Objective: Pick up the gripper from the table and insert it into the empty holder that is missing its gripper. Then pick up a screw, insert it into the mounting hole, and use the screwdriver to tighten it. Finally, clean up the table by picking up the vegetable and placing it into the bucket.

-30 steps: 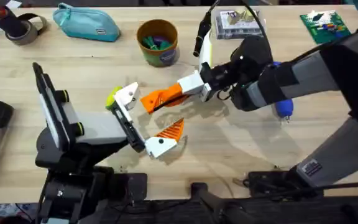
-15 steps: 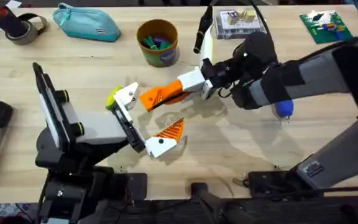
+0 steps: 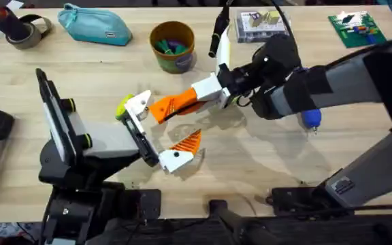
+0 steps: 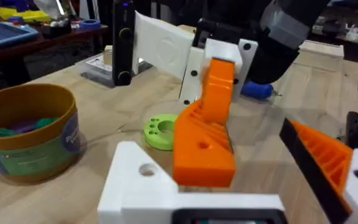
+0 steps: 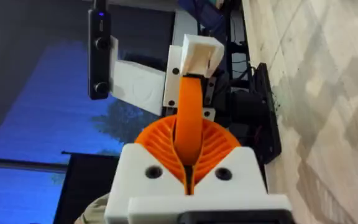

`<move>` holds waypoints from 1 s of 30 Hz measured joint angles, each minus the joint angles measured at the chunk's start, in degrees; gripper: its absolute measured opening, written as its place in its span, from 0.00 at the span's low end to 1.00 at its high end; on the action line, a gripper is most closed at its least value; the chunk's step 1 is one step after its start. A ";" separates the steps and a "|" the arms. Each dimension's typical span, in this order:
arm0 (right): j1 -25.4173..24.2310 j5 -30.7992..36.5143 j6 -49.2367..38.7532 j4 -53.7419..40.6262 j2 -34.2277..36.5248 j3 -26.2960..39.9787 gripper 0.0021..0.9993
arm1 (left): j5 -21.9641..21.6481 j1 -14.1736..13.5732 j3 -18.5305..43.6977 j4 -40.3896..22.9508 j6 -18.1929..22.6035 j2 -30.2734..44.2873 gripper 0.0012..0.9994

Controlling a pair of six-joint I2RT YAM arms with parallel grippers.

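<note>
Right now the right gripper (image 3: 216, 90) is over the middle of the tabletop, its fingers closed on the orange gripper finger (image 3: 173, 105), which it holds nearly level above the wood with its free end pointing toward the left arm. That free end sits just at the white holder bracket (image 3: 139, 104) on the left arm's clamp; whether the two touch I cannot tell. From the left wrist view the orange finger (image 4: 207, 127) hangs right behind the white bracket (image 4: 143, 182), its free end overlapping the bracket's edge. The left gripper (image 3: 156, 131) has its two brackets spread wide and holds nothing, the far one bare, the near one carrying the ribbed orange wedge (image 3: 188, 141). A blue screwdriver (image 3: 309, 119) lies on the tabletop under the right arm, partly hidden. The ochre bucket (image 3: 173, 45) stands near the far edge, beside a teal zip pouch (image 3: 94, 24).
</note>
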 joint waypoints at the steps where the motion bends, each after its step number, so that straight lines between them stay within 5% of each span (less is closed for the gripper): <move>1: 0.00 0.00 -0.02 -0.21 0.00 0.00 0.02 | 0.00 0.00 0.00 0.00 0.00 0.00 0.99; 30: 0.00 2.56 -0.26 -6.05 0.00 0.02 0.02 | 0.00 0.00 0.00 0.00 0.00 0.00 0.99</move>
